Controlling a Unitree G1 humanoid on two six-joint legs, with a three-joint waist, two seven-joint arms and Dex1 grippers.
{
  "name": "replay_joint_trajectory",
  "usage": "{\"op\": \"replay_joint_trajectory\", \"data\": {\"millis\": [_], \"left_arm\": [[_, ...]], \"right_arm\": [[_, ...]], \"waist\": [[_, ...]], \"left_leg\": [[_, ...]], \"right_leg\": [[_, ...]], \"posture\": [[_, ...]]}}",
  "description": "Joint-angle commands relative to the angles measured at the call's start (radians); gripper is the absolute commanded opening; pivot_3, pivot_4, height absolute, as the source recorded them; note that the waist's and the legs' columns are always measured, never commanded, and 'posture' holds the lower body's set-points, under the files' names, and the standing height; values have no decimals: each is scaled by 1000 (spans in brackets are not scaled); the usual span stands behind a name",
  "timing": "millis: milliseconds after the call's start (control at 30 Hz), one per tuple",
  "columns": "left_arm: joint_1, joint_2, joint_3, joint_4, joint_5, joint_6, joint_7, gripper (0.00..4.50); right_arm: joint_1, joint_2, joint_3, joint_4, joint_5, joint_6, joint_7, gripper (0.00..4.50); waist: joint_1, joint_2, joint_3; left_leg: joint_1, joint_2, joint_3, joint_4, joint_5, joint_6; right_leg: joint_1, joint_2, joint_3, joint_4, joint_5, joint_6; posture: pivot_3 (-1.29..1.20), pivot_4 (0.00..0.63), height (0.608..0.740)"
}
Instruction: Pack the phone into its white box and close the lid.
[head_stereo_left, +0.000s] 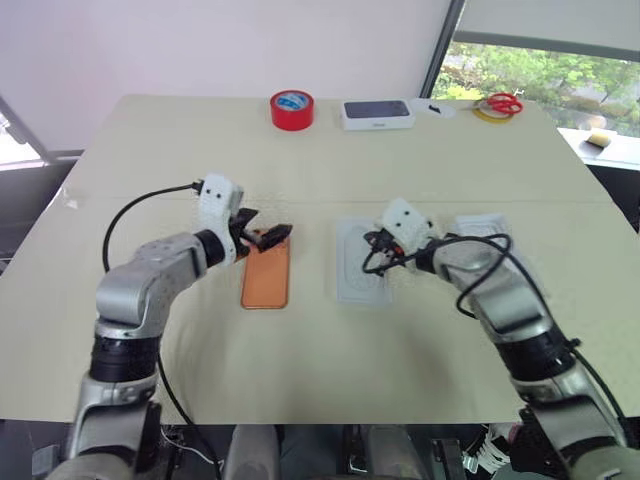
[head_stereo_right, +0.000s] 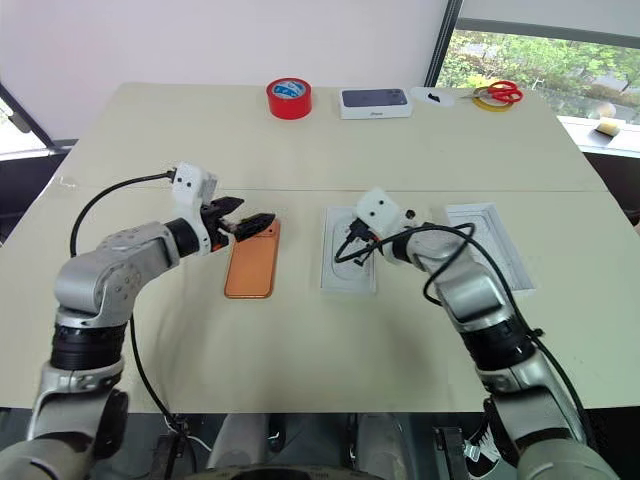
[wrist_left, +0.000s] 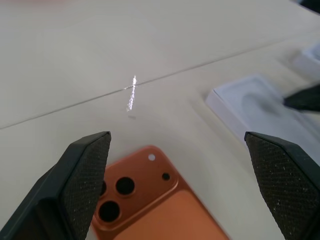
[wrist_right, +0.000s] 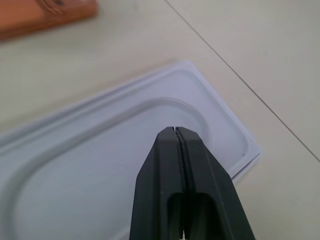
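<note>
Two grippers hovered over a beige table (head_stereo_left: 320, 360). The left gripper (head_stereo_left: 262, 232), fingers spread wide and empty, hung just over the far end of the phone (head_stereo_left: 266, 277), which lay face down, lenses at its far end. Just right of it, the right gripper (wrist_right: 176, 131), fingers pressed together on nothing, hovered above a white tray (head_stereo_right: 349, 265); another tray (head_stereo_right: 492, 243) lay further right. Likely risk: the wide fingers could skid on the flat phone and push it aside.
</note>
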Motion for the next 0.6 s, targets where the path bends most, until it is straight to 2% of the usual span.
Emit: {"op": "replay_joint_trajectory", "data": {"millis": [33, 300, 500, 600], "left_arm": [[51, 60, -33, -45, 39, -147, -114, 4500], [161, 129, 1, -98, -4, -204, -244, 4500], [192, 143, -7, -97, 21, -230, -243, 4500], [198, 140, -7, -96, 23, -232, -239, 4500]], "right_arm": [[-70, 35, 1, 110, -54, -42, -50, 9], [-135, 71, 20, 247, -81, -110, -7, 9], [-86, 43, 60, 164, -76, -83, 104, 9], [-32, -3, 84, 53, -61, -55, 187, 9]], "waist": [[-3, 0, 0], [-6, 1, 0], [-8, 1, 0], [-7, 1, 0]], "left_leg": [[0, 0, 0, 0, 0, 0], [0, 1, 1, -1, 0, 0], [0, 1, 1, -1, 0, 0], [0, 1, 2, -1, 0, 1]], "right_leg": [[0, 0, 0, 0, 0, 0], [-2, 0, 1, 1, 0, 0], [-2, 0, 1, 1, 0, 0], [-2, 0, 2, 1, 0, 0]], "posture": [[0, 150, 730], [0, 150, 730], [0, 150, 730], [0, 150, 730]]}}
